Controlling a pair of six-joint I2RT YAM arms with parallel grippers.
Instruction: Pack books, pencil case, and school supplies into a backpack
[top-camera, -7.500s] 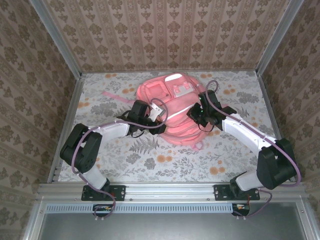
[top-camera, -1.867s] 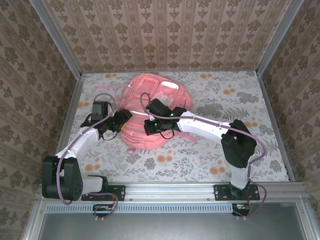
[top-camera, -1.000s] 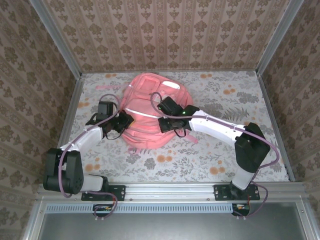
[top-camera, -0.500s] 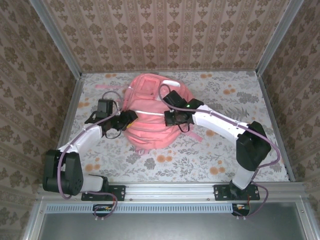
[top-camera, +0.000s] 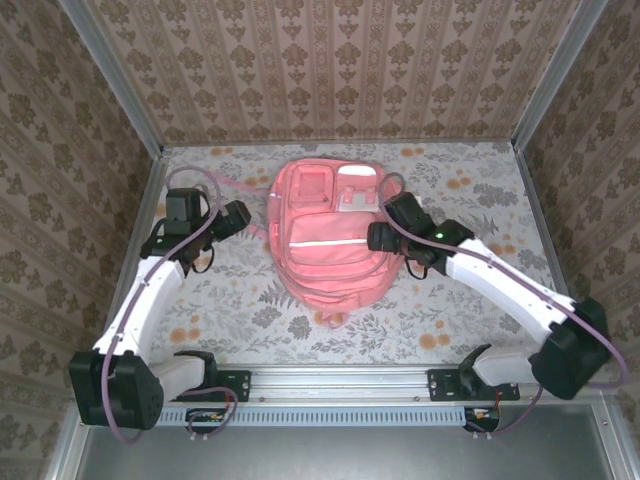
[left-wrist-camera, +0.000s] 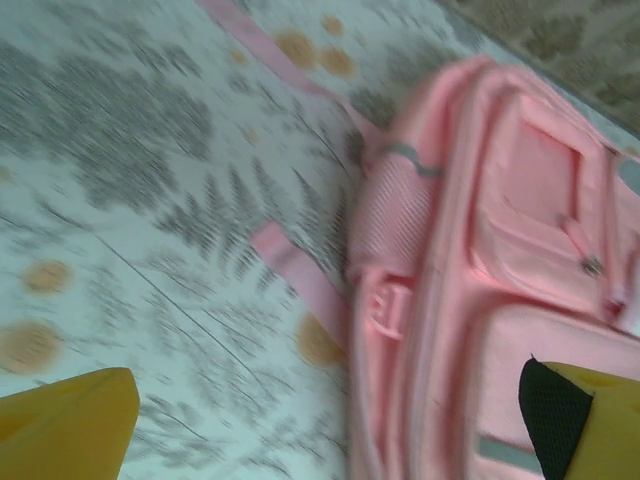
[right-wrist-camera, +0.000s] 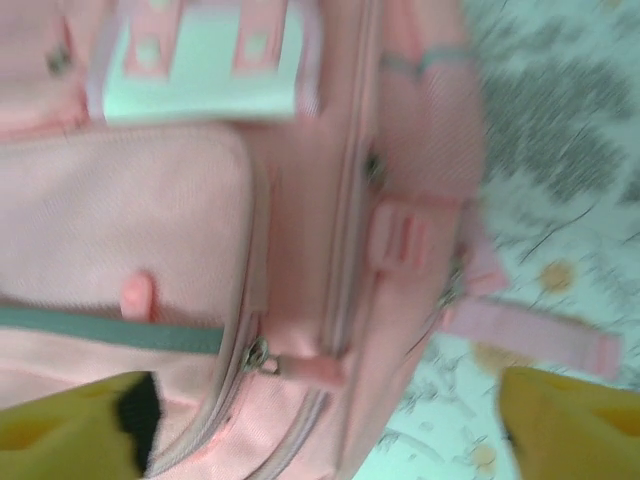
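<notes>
Lying flat toward the far edge of the surface (top-camera: 470, 300), large salmon-pink fabric backpack (top-camera: 330, 240), long axis far-to-near, sits between left tool (top-camera: 238, 214) and right tool (top-camera: 379, 238), both spread apart; right one nearer, at its side.

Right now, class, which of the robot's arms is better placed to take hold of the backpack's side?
Probably the right. The right gripper hangs open directly over the backpack's right edge, while the left gripper, also open, stands off to the side above the table, short of the fabric.
</notes>
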